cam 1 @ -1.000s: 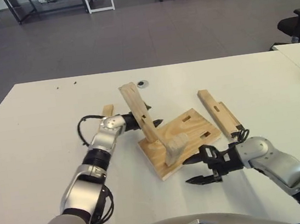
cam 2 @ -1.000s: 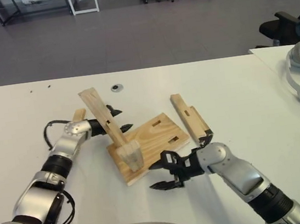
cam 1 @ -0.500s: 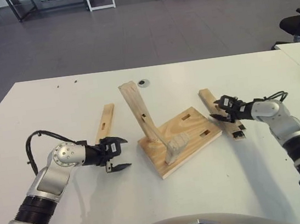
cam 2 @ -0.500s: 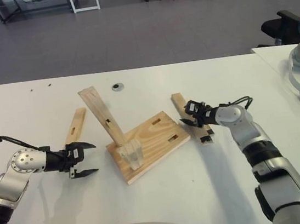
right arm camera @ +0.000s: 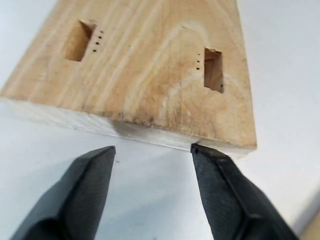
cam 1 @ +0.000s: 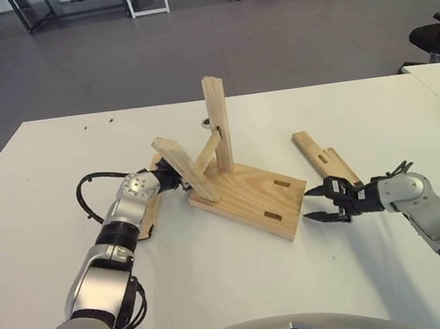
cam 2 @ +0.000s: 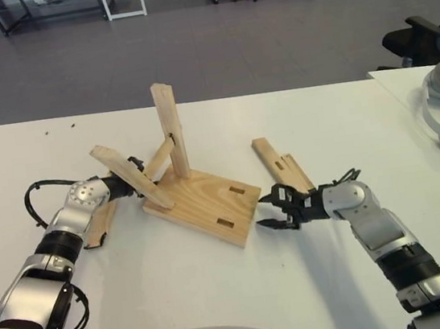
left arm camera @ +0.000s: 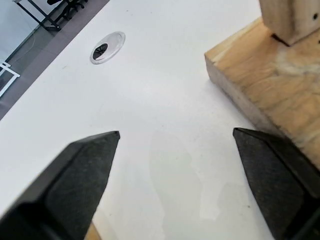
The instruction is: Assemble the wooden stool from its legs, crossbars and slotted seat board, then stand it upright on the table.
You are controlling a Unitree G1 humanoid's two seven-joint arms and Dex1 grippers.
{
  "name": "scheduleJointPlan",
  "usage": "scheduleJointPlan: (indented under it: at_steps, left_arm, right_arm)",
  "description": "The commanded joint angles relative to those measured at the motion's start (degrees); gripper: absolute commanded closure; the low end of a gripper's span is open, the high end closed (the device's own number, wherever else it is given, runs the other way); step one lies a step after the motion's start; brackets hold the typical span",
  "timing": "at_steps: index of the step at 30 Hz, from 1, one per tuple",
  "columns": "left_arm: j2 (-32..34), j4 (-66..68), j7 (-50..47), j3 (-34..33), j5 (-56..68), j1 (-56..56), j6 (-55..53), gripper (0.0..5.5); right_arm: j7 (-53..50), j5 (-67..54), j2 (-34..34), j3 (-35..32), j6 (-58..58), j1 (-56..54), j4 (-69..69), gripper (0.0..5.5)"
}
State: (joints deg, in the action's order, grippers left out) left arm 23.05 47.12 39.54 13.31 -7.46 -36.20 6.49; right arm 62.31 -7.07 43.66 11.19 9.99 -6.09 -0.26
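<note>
Board (cam 1: 248, 193) lay flat, its slotted edge straight ahead of my right gripper (cam 1: 306, 206), jaws spread just short of it, while my left gripper (left arm camera: 176, 131), also spread, sat beside its opposite edge, perhaps touching the tilted leg (cam 1: 181, 166).

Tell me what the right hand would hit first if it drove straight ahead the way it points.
The seat board: its slotted end edge lies directly ahead of the open right hand, apparently very close, with nothing in between.
</note>
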Motion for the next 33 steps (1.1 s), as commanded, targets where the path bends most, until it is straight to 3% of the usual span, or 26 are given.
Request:
scheduleJointPlan:
  at_steps: [1,5,10,12,14,16,20,22,26,29,33]
  left_arm:
    - [5.99,2.17,5.61,-3.21,2.02,-3.25,6.74,1.30]
    - [14.17,-17.79,16.88,-7.05,9.49,6.68,2.25,1.30]
    - [24.26,-46.26,27.63,0.54,8.25,26.17,-9.76,1.30]
    - [20.31,-46.19,22.24,2.51,4.75,25.65,-11.35,1.30]
    - [10.77,-38.88,7.49,3.97,-1.84,20.22,-9.15,1.30]
    - [4.40,-32.64,-0.96,5.65,-5.46,16.30,-6.82,1.30]
    - [-3.39,-17.74,-12.68,3.69,-6.81,9.56,-3.61,1.30]
    - [-5.42,-16.05,-15.33,2.26,-5.62,9.17,-3.02,1.30]
    - [-3.72,-27.43,-15.57,-2.53,-2.09,17.89,-6.32,1.30]
    - [-4.26,-36.04,-14.95,-3.89,0.04,22.76,-10.00,1.30]
    - [-6.68,-42.40,-14.89,-2.46,1.13,25.01,-12.65,1.30]
  right_arm:
    - [-4.48,-5.10,-0.58,-8.58,3.22,-5.99,-1.96,2.67]
    - [-13.52,3.00,-7.58,-5.01,-3.84,-16.39,16.50,2.67]
    - [-22.26,16.24,-14.58,3.73,-18.16,-27.54,44.26,2.67]
    - [-19.17,16.30,-15.81,4.59,-21.21,-28.49,47.93,2.67]
    - [-12.61,12.31,-16.28,3.41,-21.29,-26.56,46.34,2.67]
    - [-9.91,9.40,-16.52,1.98,-20.29,-24.39,43.36,2.67]
    - [-10.09,5.50,-17.05,0.32,-14.14,-15.71,28.88,2.67]
    - [-18.53,6.26,-18.18,-3.04,-12.91,-11.69,22.12,2.67]
    - [-31.17,-3.37,-18.24,-20.71,-2.60,-4.23,6.61,2.67]
    - [-34.83,-1.82,-14.42,-24.78,1.43,-2.28,14.01,2.67]
    - [-31.39,-5.85,-13.98,-27.13,5.28,-2.20,20.55,2.67]
